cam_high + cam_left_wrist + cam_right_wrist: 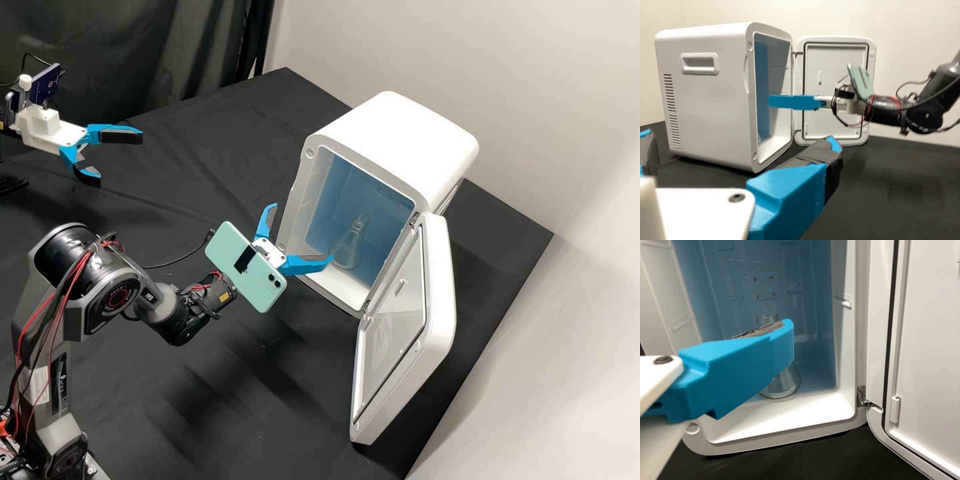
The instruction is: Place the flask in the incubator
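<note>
The clear glass conical flask stood upright on the floor of the white box-shaped incubator, inside the pale blue chamber, with nothing holding it. The right gripper sat at the mouth of the chamber with its jaws spread wide. In the right wrist view one blue finger lay across in front of the flask, and I could not tell whether it touched the glass. The white hinged door hung wide open to one side. Well away over the black desk, the left gripper hung with its jaws spread too, pinching nothing.

By my reading the placing itself was as good as done — the danger lay in the way out. That lower finger reached into the chamber close to the flask, so a crooked pull-back or any sideways swing could clip the glass. A light flask on a smooth plastic floor would likely slide or topple rather than stay put.

The upper finger sat near the rim of the opening, so an exit at the wrong angle could catch the frame and jolt the whole box. The door came next — swung shut too hard, it could rattle the flask over.
</note>
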### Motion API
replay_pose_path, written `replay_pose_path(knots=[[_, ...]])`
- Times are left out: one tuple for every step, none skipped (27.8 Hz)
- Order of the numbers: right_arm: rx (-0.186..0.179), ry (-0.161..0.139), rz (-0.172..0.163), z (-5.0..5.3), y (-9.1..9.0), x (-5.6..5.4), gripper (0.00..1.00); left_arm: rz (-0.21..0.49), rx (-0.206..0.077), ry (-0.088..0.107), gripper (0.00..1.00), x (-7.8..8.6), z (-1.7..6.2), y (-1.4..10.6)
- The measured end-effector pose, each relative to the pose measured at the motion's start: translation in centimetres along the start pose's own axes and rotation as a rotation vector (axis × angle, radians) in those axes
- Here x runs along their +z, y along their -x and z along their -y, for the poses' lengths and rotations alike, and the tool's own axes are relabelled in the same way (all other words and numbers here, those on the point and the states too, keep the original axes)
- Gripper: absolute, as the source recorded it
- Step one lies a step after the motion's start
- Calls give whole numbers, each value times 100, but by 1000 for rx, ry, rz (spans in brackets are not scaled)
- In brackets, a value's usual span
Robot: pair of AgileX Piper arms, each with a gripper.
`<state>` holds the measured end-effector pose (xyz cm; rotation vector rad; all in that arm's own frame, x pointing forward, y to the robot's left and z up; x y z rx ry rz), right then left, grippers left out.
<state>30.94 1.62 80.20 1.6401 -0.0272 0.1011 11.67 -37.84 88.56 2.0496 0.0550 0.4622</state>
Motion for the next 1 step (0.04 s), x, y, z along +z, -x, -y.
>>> replay_pose_path(knots=[[0,0,0,0,0,0,100,6,0,6,100,10,-1,-1]])
